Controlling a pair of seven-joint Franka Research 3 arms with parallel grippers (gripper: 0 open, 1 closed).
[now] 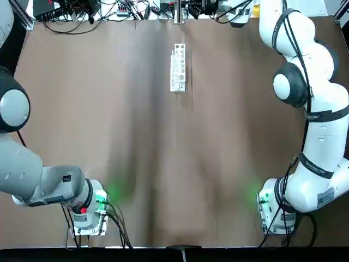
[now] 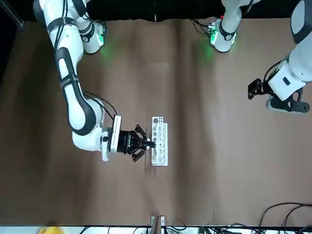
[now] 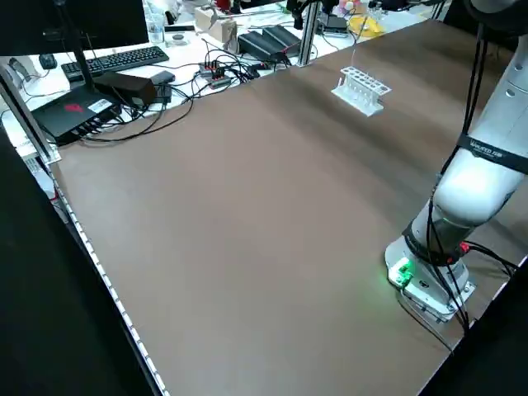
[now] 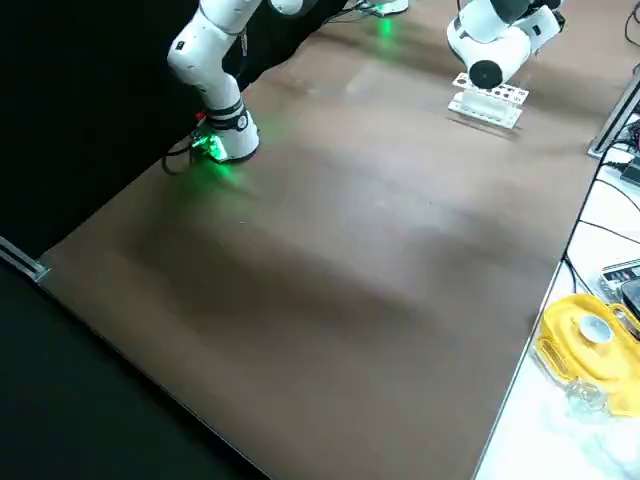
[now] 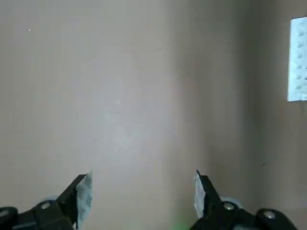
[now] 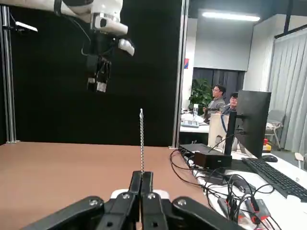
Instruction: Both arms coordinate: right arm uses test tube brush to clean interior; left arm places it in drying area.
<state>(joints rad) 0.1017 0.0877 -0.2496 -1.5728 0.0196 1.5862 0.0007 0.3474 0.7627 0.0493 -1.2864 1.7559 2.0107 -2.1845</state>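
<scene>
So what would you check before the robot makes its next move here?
1. Right gripper shut on the test tube brush: ok.
2. Brush held level: ok.
3. Right gripper raised clear of the white rack: ok.
4. Left gripper open and holding nothing, off at the robot's left side: ok.
5. A test tube ready to clean: cannot tell, none clearly visible.
6. People at desks beyond the table, away from the arms: ok.

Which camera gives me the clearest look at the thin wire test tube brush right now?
Right wrist view: the thin wire test tube brush points away from the camera, pinched in the shut right end effector. Left side view shows only a faint line above the white rack; other views don't resolve it.
</scene>
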